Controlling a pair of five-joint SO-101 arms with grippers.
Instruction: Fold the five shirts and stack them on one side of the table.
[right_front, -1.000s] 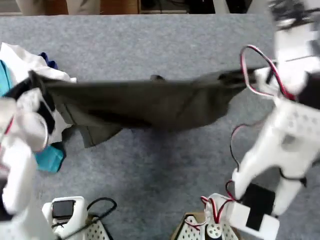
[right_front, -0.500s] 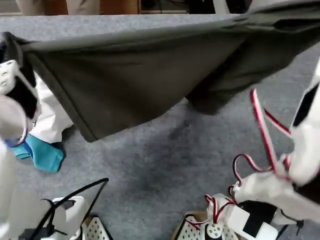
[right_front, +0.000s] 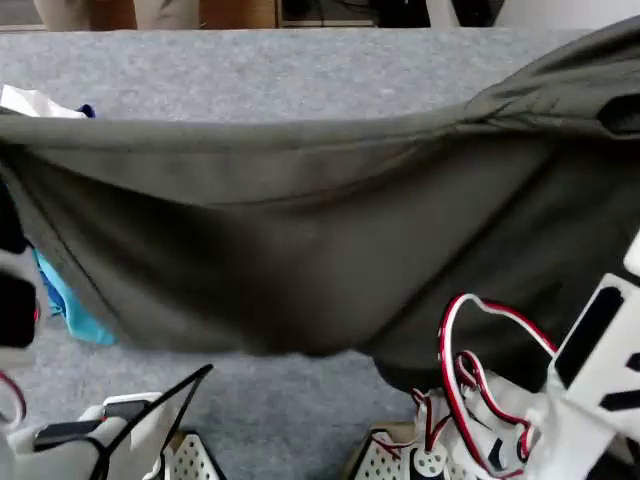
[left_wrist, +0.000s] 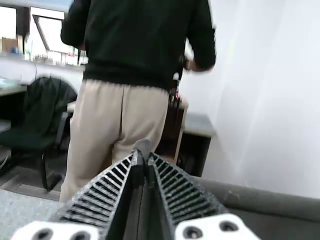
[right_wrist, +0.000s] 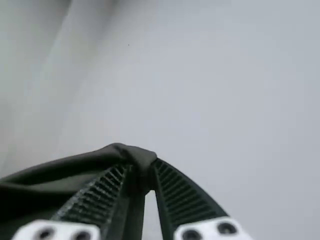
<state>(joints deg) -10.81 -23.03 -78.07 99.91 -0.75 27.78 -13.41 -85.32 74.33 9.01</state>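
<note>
The left gripper (left_wrist: 144, 161) has its jaws pressed together on a thin pinch of the shirt (right_front: 300, 230), a small grey-green nub of cloth poking up past the tips. From behind that gripper the shirt's edge (left_wrist: 260, 200) runs off as a taut band. The right gripper (right_wrist: 144, 170) is likewise clamped tight on the shirt (right_wrist: 60, 175), with a rounded fold bunched over the fingertips and the rest of the cloth falling away to one side.

In the high view the shirt hangs in the air between the two arms, above the table (right_front: 300, 70) and close to the camera. It is a dark olive, plain, with a matte look. Its top edge is pulled nearly straight, with small gathers near the right end. Below that edge the cloth hangs as one broad sheet with soft diagonal creases, and its lower edge sags in a shallow curve.

The long axis runs left to right across the table, with the right end higher than the left.

Under the left end, on the table, lie a white shirt (right_front: 30, 100), a bit of blue cloth (right_front: 88, 110) just beside it, and a teal shirt (right_front: 65, 305) nearer the arms. A white arm (right_front: 590, 360) with looped red wires (right_front: 455, 340) stands in front of the shirt's right part.
</note>
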